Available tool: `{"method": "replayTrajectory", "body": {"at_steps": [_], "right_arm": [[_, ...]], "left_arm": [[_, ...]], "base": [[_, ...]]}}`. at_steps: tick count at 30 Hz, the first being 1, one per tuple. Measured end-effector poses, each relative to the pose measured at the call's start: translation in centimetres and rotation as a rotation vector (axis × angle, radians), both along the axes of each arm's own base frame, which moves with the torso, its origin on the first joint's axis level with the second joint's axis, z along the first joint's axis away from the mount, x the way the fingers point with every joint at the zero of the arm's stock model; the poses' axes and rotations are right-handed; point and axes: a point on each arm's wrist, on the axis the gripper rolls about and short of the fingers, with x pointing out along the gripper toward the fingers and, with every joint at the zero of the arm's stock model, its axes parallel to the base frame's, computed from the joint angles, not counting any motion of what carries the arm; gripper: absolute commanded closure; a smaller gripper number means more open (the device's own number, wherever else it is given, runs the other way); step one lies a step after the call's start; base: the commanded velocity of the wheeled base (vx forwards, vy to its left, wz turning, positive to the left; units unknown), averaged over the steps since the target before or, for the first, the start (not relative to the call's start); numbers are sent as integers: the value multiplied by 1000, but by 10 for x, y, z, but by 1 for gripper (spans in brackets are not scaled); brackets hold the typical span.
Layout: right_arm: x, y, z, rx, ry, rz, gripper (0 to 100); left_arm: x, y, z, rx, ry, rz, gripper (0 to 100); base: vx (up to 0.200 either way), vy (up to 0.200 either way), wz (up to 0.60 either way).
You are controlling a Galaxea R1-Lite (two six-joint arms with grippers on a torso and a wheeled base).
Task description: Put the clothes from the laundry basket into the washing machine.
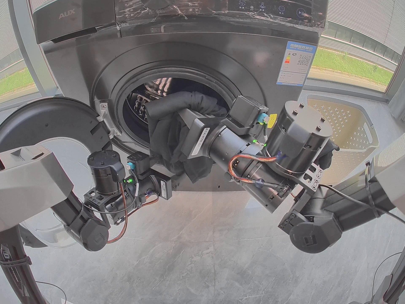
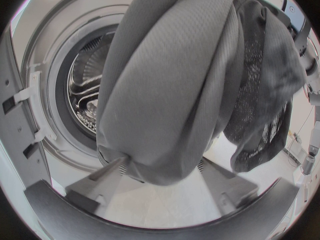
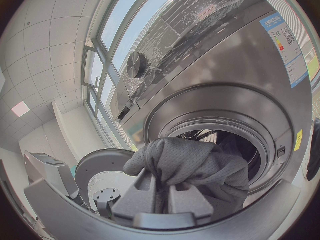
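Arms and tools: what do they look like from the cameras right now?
Both arms are dark grey to black cylinders. The right arm carries an orange braided cable, a white label strip and green lights; the left arm has an orange cable too. The left tool and right tool each have two grey wedge-shaped fingers.
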Motion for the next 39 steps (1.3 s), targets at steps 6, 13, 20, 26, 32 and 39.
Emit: {"method": "replayTrajectory", "body": {"at_steps": [6,13,20,26,32,39], "right_arm": [[2,-1,-1,-2,1,-6,100],[7,-2,-5,-11,8,-17,100],[13,-3,-15,-34,26,-30,100],[14,-5,-27,-54,40,-36,0],[15,-12,-42,-99,76,-50,0],[12,-32,-61,-179,122,-85,0]], "left_arm": [[-4,-3,2,-22,-49,-10,100],[-38,-3,-4,-20,-43,-58,100],[-82,8,8,-26,-35,-119,100],[-109,17,25,-54,-74,-186,100],[-116,19,37,-81,-111,-195,100],[-111,22,51,-141,-148,-173,100]], "base": [[0,0,0],[0,0,0],[0,0,0],[0,0,0],[0,0,0],[0,0,0]]}}
